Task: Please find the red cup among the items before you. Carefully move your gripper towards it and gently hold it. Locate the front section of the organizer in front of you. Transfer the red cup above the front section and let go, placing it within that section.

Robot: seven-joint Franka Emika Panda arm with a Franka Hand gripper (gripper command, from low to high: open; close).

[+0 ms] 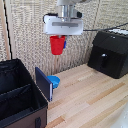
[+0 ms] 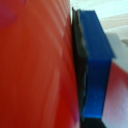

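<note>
The red cup (image 1: 57,44) hangs upright in my gripper (image 1: 58,42), high above the wooden table. The gripper is shut on its rim, under the flat white block. In the wrist view the red cup (image 2: 35,60) fills most of the picture, with one blue fingertip (image 2: 97,65) pressed against its wall. The black soft-sided organizer (image 1: 15,70) stands at the exterior view's left, open, with an inner divider (image 1: 16,90) across it. The cup is above and to the right of the organizer, not over it.
A low blue bowl (image 1: 54,81) sits on the table below the cup, partly behind a dark upright flap (image 1: 44,84) beside the organizer. A black hard-shelled box (image 1: 109,52) with a front handle stands at the exterior view's right. A woven wall is behind.
</note>
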